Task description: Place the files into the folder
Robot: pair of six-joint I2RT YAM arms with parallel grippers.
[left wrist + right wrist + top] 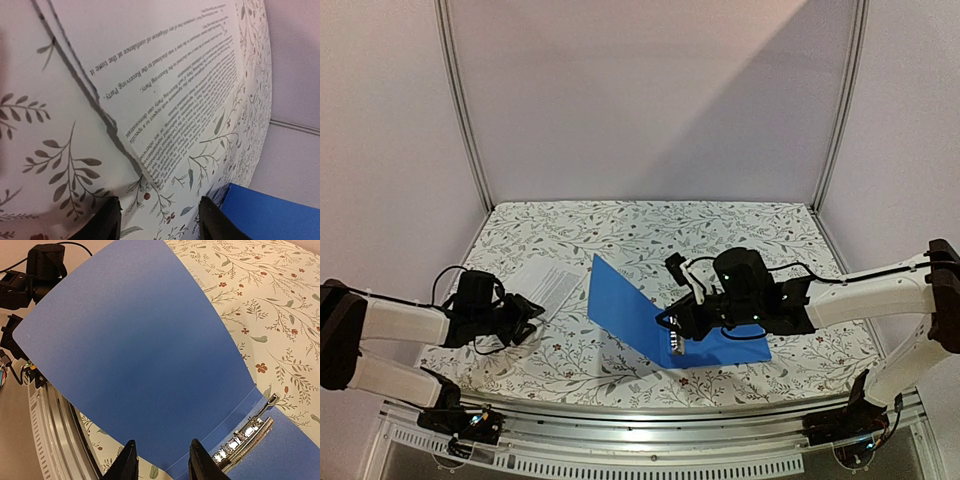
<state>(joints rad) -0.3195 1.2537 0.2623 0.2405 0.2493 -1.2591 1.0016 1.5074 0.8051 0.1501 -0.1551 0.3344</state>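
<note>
Flowered tablecloth (pixel 650 225) fills the frame. At centre the folder (pixel 720 345) lies open, its cover (pixel 135 350) propped against the right gripper (pixel 160 460), whose fingers are part open and clamp nothing. At centre-left lie the files (pixel 548 283). The left gripper (pixel 160 215), fingers apart and empty, should catch their near corner low and squarely.

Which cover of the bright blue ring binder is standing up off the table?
The left cover, nearest the printed white sheets, stands tilted; the right cover lies flat.

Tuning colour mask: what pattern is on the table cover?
Cream fabric table cover with grey-green leafy sprigs and red flowers; clearest in right wrist view.
</note>
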